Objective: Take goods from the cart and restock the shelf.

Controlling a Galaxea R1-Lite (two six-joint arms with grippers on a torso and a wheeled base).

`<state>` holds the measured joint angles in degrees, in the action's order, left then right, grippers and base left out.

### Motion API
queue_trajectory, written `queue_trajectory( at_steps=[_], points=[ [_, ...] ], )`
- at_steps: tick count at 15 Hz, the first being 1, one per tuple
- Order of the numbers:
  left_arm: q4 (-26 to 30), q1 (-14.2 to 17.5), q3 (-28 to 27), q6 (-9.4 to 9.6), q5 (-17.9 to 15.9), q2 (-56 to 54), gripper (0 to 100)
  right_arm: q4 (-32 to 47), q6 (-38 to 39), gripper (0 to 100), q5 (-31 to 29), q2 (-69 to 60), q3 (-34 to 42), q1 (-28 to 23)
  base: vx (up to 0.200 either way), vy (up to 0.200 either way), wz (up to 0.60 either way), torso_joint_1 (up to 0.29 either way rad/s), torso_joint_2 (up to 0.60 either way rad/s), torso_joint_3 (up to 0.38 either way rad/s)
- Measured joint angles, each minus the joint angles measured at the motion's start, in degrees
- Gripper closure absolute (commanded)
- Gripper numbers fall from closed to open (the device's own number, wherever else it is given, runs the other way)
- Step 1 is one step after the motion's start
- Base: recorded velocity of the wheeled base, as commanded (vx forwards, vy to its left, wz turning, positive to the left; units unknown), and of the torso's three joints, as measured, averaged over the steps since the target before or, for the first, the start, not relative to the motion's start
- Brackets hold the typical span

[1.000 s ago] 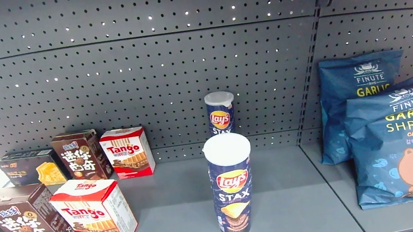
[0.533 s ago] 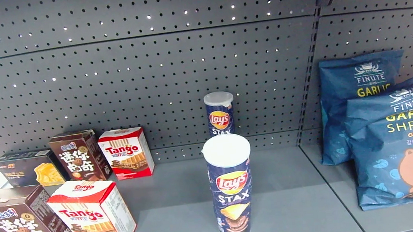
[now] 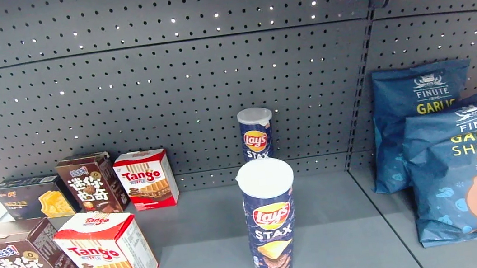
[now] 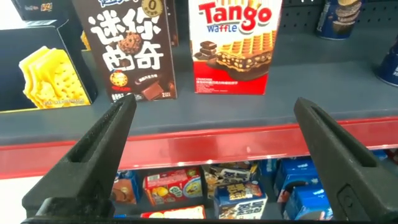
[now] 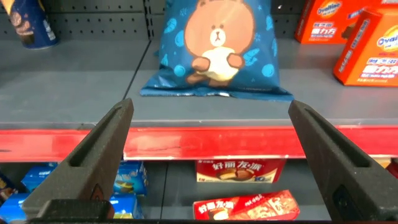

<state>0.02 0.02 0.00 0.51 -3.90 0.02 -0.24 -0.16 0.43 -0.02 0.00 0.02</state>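
The grey shelf board (image 3: pixel 204 229) carries two tall blue chip cans, one at the front (image 3: pixel 270 221) and one by the back wall (image 3: pixel 256 134). Red-and-white waffle boxes (image 3: pixel 107 252) and brown cookie boxes (image 3: pixel 27 267) stand at its left. Blue shrimp-chip bags (image 3: pixel 466 170) lean at its right. My left gripper (image 4: pixel 214 168) is open and holds nothing, just in front of the red shelf edge (image 4: pixel 211 146), facing a waffle box (image 4: pixel 233 43) and a cookie box (image 4: pixel 127 50). My right gripper (image 5: pixel 211 162) is open with nothing in it, facing the bear-printed bag (image 5: pixel 216 50).
Free board lies either side of the cans, between the boxes and the bags. A perforated back panel (image 3: pixel 169 92) closes the shelf. Orange boxes (image 5: pixel 367 43) stand beside the bag. A lower shelf holds more packs (image 4: pixel 236 193) and red boxes (image 5: pixel 239 171).
The whole head picture has shifted slightly, so the camera moved. The goods on the shelf stand where they were.
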Motion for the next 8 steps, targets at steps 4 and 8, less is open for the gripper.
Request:
queue_trajectory(
  at_steps=[4, 8],
  points=[
    [0.0, 0.0, 0.0, 0.00, 0.0, 0.0, 0, 0.0, 0.0, 0, 0.0, 0.0, 0.0, 0.0, 0.000, 0.000, 0.00, 0.000, 0.00, 0.000],
    [0.0, 0.0, 0.0, 0.00, 0.0, 0.0, 0, 0.0, 0.0, 0, 0.0, 0.0, 0.0, 0.0, 0.000, 0.000, 0.00, 0.000, 0.00, 0.000]
  ],
)
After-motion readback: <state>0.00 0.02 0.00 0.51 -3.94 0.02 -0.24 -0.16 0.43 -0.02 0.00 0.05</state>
